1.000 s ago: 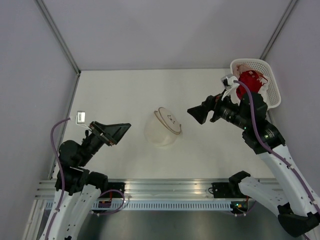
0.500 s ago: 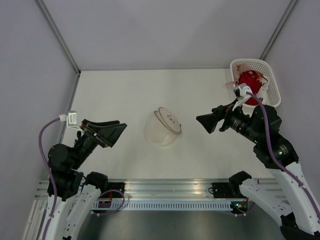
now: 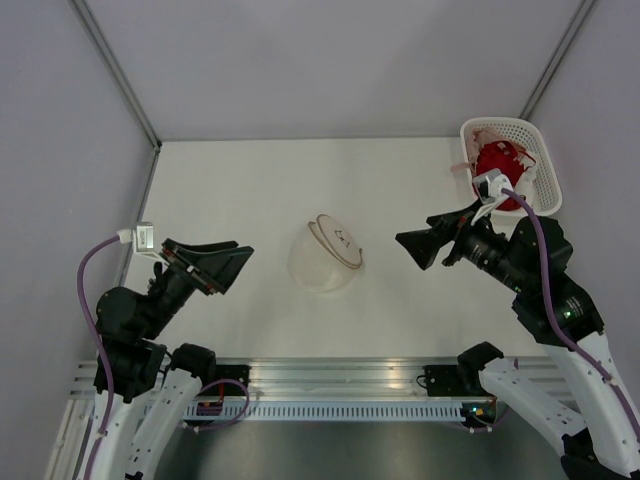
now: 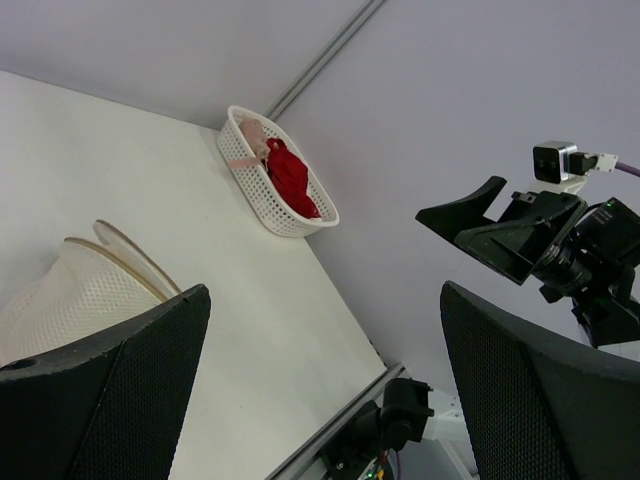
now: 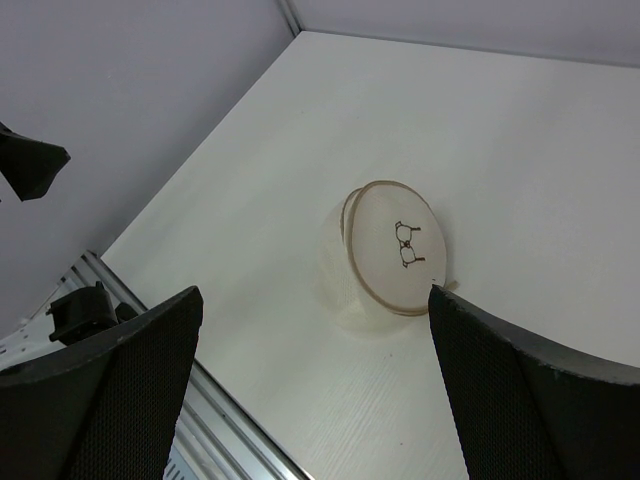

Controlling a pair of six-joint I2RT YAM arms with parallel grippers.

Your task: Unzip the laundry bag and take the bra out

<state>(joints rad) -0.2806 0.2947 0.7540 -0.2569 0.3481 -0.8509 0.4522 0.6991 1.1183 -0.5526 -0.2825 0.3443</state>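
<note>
left gripper (image 3: 238,256): matte black, two broad wedge-shaped fingers (image 4: 110,390), inner faces finely cross-hatched, edges rounded. right gripper (image 3: 408,247): same build and finish. Just behind each gripper, on top of the wrist, a small white-grey camera box (image 3: 143,237) with a dark lens. A mauve cable (image 4: 625,167) runs back from it. Further back: black cylindrical joints, then glossy white link shells (image 3: 592,372).

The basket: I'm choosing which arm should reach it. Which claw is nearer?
Right. The right claw hovers just short of the basket, on its near-left side; the left claw is far off, on the other side of the bag.
</note>
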